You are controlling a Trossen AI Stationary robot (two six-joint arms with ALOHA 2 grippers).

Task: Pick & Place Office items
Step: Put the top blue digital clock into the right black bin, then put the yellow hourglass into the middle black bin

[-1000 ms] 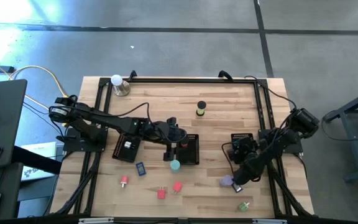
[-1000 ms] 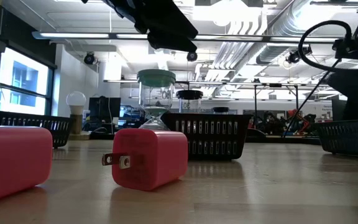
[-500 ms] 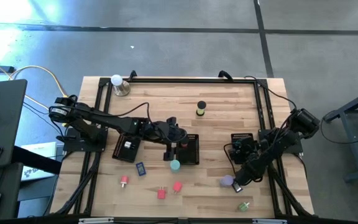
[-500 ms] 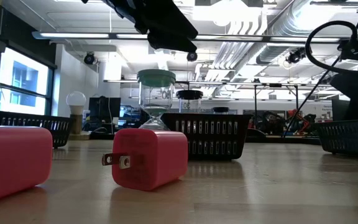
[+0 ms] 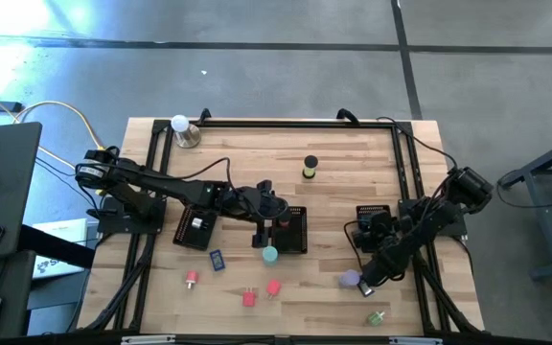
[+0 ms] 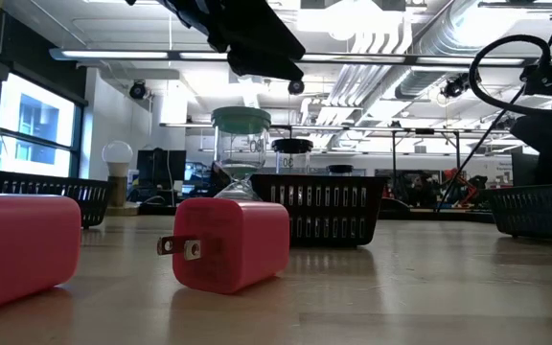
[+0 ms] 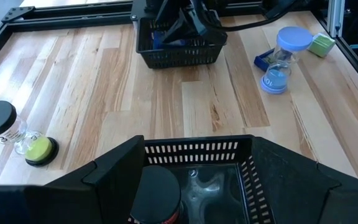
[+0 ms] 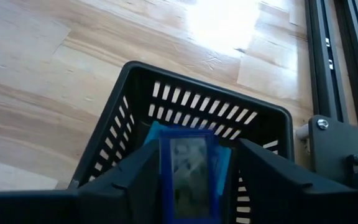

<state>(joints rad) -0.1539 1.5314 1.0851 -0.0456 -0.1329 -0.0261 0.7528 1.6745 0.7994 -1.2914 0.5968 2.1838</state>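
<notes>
My right gripper [image 8: 194, 186] hangs over the right black mesh tray [image 8: 135, 106], open, with a dark blue rectangle [image 8: 188, 174] upright between its fingers and a lighter blue piece behind it. My left gripper [image 7: 197, 186] stands open above the middle mesh tray [image 7: 197, 149], where a black cylinder [image 7: 157, 199] lies. On the wood stand a teal-capped hourglass [image 5: 269, 254], a purple one [image 5: 351, 279] and a black-capped one [image 5: 310, 170]. Pink and red blocks [image 5: 249, 298], another blue rectangle [image 5: 217, 259] and a green bit [image 5: 377, 317] lie there. My right gripper has the dark blue rectangle between its fingers [image 8: 129, 180], which slant down from above the tray. Thin strips of lighter blue show beside the rectangle's long edges [image 8: 219, 168]. I cannot tell whether the fingers touch it.
A third mesh tray [image 5: 196, 230] sits under the left arm. A white ball on a metal base [image 5: 182, 129] stands at the far left corner. A black frame rail [image 8: 340, 56] runs along the table's right side. Bare wood lies between the middle and right trays.
</notes>
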